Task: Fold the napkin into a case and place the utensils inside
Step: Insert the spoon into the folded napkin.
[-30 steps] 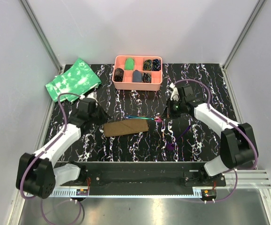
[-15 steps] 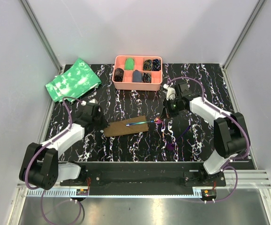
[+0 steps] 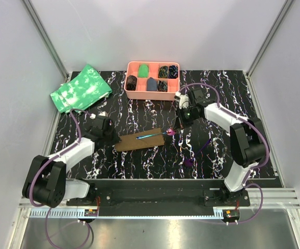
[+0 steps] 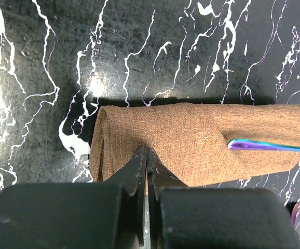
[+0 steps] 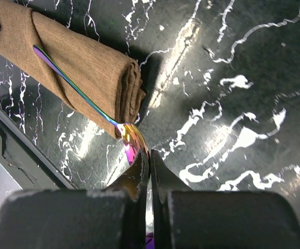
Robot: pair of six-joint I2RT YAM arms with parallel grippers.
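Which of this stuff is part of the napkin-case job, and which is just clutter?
In the job: folded brown napkin; spoon lying on it, bowl end pinched by right gripper; left gripper, shut at the napkin's edge; purple utensil on the table.
Lying about: pink tray with its contents; green mottled cloth.

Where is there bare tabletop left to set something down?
Bare tabletop lies between the pink tray and the folded napkin, and again between the napkin and the near table edge. Crowded: both napkin ends, where the left arm and the right arm with a spoon reach in, and the front right, where a purple utensil lies.
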